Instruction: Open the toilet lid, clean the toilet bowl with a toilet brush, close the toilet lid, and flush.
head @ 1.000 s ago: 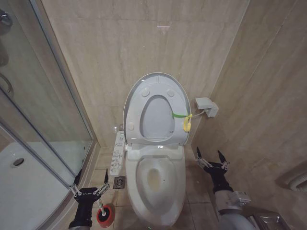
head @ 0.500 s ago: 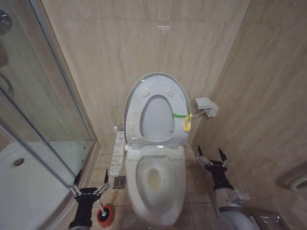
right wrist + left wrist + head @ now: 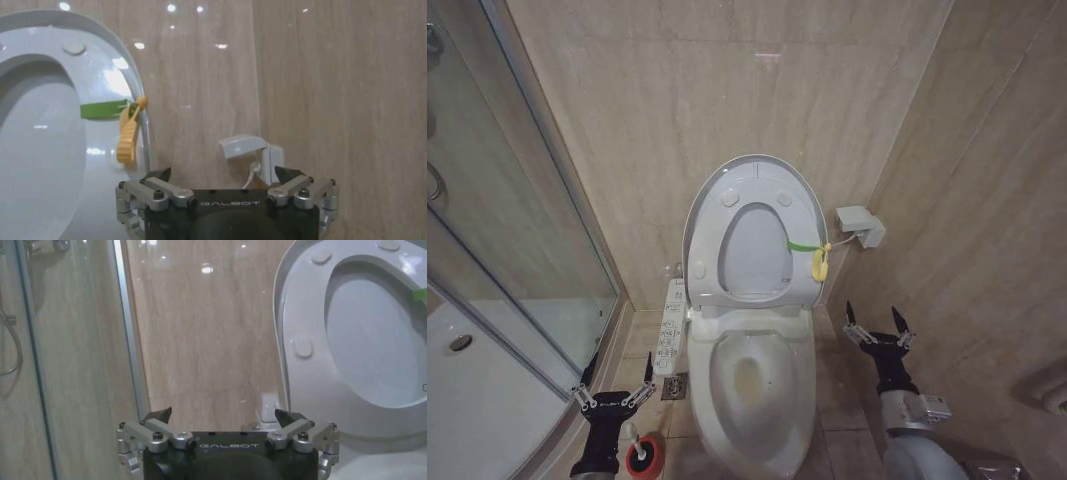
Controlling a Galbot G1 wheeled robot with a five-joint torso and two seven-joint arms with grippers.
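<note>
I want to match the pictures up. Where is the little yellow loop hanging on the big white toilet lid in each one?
Head view: the yellow looped tag hangs at the right edge of the raised large white glossy plastic toilet lid.
Left wrist view: the yellow loop is not in it; the lid fills the picture's right side.
Right wrist view: the tag hangs beside the lid.
Shared landmark: the lid.

A: so what are the arms doing rn?

B: both low, pointing forward. left gripper (image 3: 613,385) sits down near the floor on the robot's left, fingers spread wide, nothing in them.

A: and the right one?

B: same deal. right gripper (image 3: 876,324) is a bit higher on its own side, wrist level, fingers apart too, holding nothing.
</note>
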